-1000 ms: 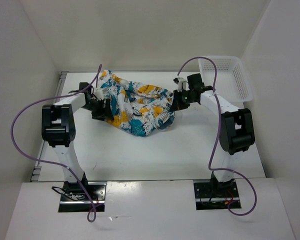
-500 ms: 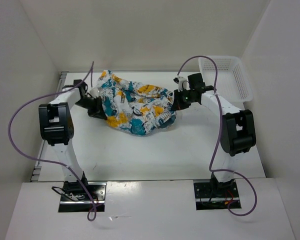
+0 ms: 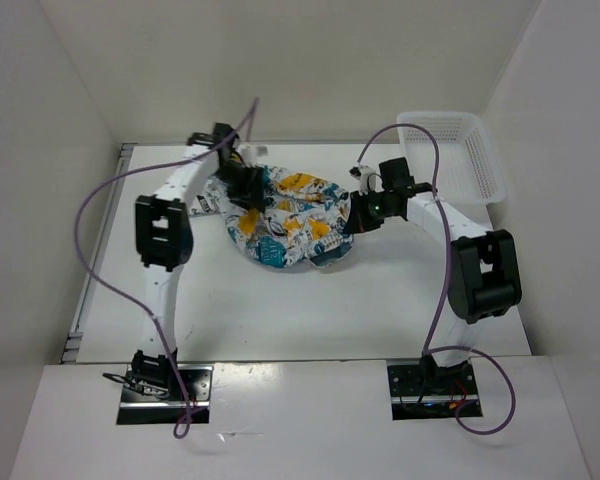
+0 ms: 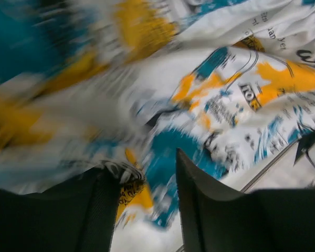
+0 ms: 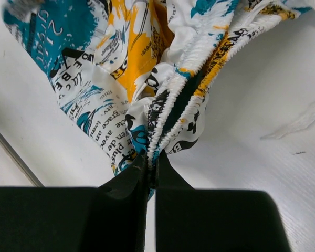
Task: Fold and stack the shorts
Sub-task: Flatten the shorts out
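Status: not yet folded. Shorts [image 3: 285, 215] bunched in a crumpled heap at the far middle of the counter [image 3: 310, 310]. Right tool [image 5: 151, 170] clamped on the elastic waistband. Left tool [image 4: 146, 164] half parted against blurred cloth; hold not determinable. Remaining: spread flat, fold, stack.

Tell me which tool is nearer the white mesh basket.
Right. The right tool is clamped on the shorts' waistband, a little left of the basket; the left tool sits over the shorts' left side, farther away.
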`<state>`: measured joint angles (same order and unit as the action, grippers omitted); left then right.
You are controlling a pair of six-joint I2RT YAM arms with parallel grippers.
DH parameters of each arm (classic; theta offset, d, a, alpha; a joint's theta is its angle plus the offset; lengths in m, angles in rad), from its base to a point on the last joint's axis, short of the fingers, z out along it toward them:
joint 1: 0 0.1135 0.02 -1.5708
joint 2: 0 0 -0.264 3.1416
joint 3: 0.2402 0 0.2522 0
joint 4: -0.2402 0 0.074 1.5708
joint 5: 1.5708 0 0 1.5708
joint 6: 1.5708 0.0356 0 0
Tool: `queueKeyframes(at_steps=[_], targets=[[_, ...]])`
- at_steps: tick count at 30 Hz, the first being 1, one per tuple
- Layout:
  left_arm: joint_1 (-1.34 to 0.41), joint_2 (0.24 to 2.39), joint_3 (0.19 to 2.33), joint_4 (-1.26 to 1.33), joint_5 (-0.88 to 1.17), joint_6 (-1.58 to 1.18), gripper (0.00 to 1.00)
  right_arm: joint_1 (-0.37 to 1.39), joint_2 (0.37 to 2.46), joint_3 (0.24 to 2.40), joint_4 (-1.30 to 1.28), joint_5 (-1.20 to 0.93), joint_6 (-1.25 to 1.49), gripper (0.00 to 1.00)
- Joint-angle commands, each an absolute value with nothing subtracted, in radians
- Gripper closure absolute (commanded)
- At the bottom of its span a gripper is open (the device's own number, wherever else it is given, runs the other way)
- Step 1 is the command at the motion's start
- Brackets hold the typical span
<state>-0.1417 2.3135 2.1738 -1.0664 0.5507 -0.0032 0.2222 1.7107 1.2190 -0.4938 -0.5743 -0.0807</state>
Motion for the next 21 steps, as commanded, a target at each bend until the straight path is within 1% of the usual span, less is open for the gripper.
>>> queueKeyframes(at_steps=[1,2,5,7,9,10,11,12,13,14,15,16,18,19,20,21], targets=[[-0.241,2.422,2.351,-1.167,0.644,0.0,0.49,0.218,1.745,1.284,-0.446,-0.597,-0.057,1.0],[-0.273,2.453,2.397,-1.158,0.644,0.0,0.43,0.218,1.746,1.295,-0.437,-0.597,-0.057,1.0],[-0.316,2.438,2.447,-1.158,0.614,0.0,0.34,0.218,1.773,1.341,-0.437,-0.597,-0.048,1.0],[-0.316,2.402,2.407,-1.158,0.633,0.0,0.31,0.218,1.782,1.362,-0.437,-0.586,-0.048,1.0],[-0.273,2.317,2.304,-1.158,0.659,0.0,0.27,0.218,1.782,1.362,-0.437,-0.586,-0.048,1.0],[-0.252,2.239,2.263,-1.128,0.66,0.0,0.24,0.218,1.782,1.362,-0.437,-0.586,-0.057,1.0],[-0.214,2.196,2.226,-1.112,0.67,0.0,0.16,0.218,1.792,1.362,-0.437,-0.586,-0.057,1.0],[-0.201,2.153,2.189,-1.094,0.651,0.0,0.12,0.218,1.792,1.362,-0.437,-0.586,-0.057,1.0],[-0.192,2.11,2.119,-1.074,0.634,0.0,0.05,0.218,1.792,1.362,-0.437,-0.586,-0.067,1.0],[-0.192,2.023,2.084,-1.028,0.617,0.0,0.01,0.218,1.792,1.362,-0.437,-0.577,-0.067,1.0],[-0.183,1.979,2.045,-1.002,0.589,0.0,0.01,0.218,1.792,1.353,-0.437,-0.577,-0.067,1.0],[-0.183,1.901,1.96,-0.944,0.574,0.0,0.01,0.218,1.801,1.353,-0.437,-0.577,-0.078,1.0],[-0.154,1.824,1.861,-0.861,0.519,0.0,0.01,0.218,1.801,1.353,-0.437,-0.577,-0.089,1.0],[-0.135,1.81,1.814,-0.841,0.505,0.0,0.01,0.218,1.81,1.353,-0.437,-0.577,-0.089,1.0],[-0.112,1.81,1.716,-0.821,0.493,0.0,0.01,0.218,1.81,1.364,-0.437,-0.568,-0.089,1.0],[-0.059,1.799,1.668,-0.786,0.483,0.0,0.05,0.218,1.81,1.364,-0.446,-0.568,-0.089,1.0]])
